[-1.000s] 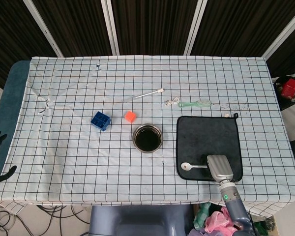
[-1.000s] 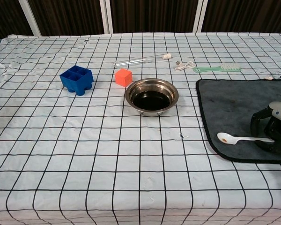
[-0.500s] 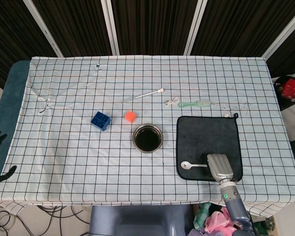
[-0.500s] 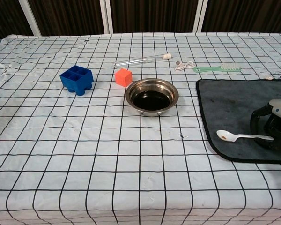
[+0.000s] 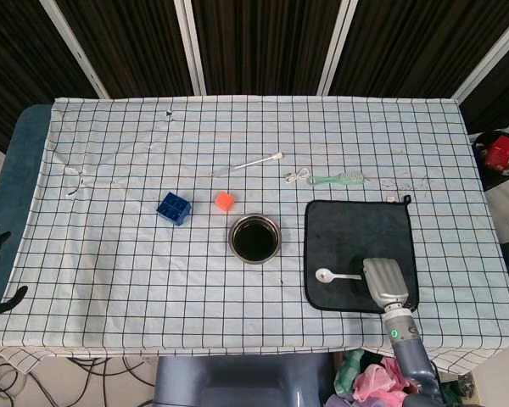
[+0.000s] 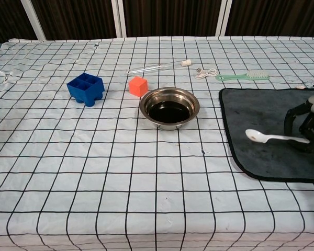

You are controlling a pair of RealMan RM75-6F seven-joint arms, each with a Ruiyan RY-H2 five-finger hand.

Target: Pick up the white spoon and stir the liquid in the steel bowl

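The right hand (image 6: 307,128) is cut off by the edge of the chest view, so only its dark fingers (image 6: 295,121) and a sliver of pale casing show; from the head view its grey back covers the fingers entirely, and nothing of the grasp can be made out there. What the chest view does show is the fingers curled around the handle end of the white spoon (image 6: 268,137), grasping it, with the spoon's bowl pointing toward the robot's left and held over the black cloth mat (image 6: 261,112) — whether the spoon's bowl is just clear of the mat or brushing it cannot be told. The left hand does not appear in the chest view at all; at the far left edge of the head view its dark fingers show, held open above the height of the worktop (image 5: 110,271). The steel bowl (image 6: 169,107), holding dark liquid, stands on the checked cloth just beside the mat's left edge, well apart from the spoon. The head view shows the whole mat with its hanging loop at the far corner, which the chest view cuts off. Behind the bowl lie an orange cube (image 6: 138,86), a blue compartment tray (image 6: 86,89), a clear tube (image 6: 158,66), a small white cable (image 6: 205,72) and a green brush (image 6: 244,76).
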